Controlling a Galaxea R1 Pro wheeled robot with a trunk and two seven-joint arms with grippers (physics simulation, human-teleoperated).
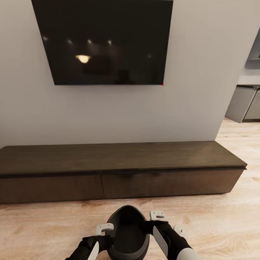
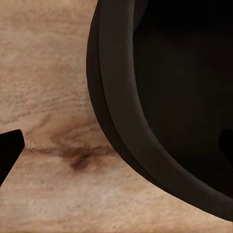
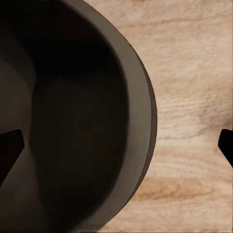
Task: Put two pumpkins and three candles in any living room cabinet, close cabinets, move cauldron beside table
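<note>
The dark, round cauldron (image 1: 128, 234) sits low in front of me over the wood floor, between my two grippers. My left gripper (image 1: 104, 228) straddles its rim (image 2: 141, 141), with its fingers wide apart and open. My right gripper (image 1: 157, 215) straddles the opposite rim (image 3: 138, 111), also open, one finger (image 3: 9, 150) inside the bowl. The inside of the cauldron looks dark and bare. The long dark-brown cabinet (image 1: 119, 180) runs along the wall ahead, its drawer fronts flush. A white candle shows on the floor beside my right arm; pumpkins and the table are out of view.
A big black TV (image 1: 104, 39) hangs on the grey wall above the cabinet. Grey kitchen units (image 1: 245, 104) stand past the wall's corner at the far right. Light wood floor (image 1: 43, 227) stretches between me and the cabinet.
</note>
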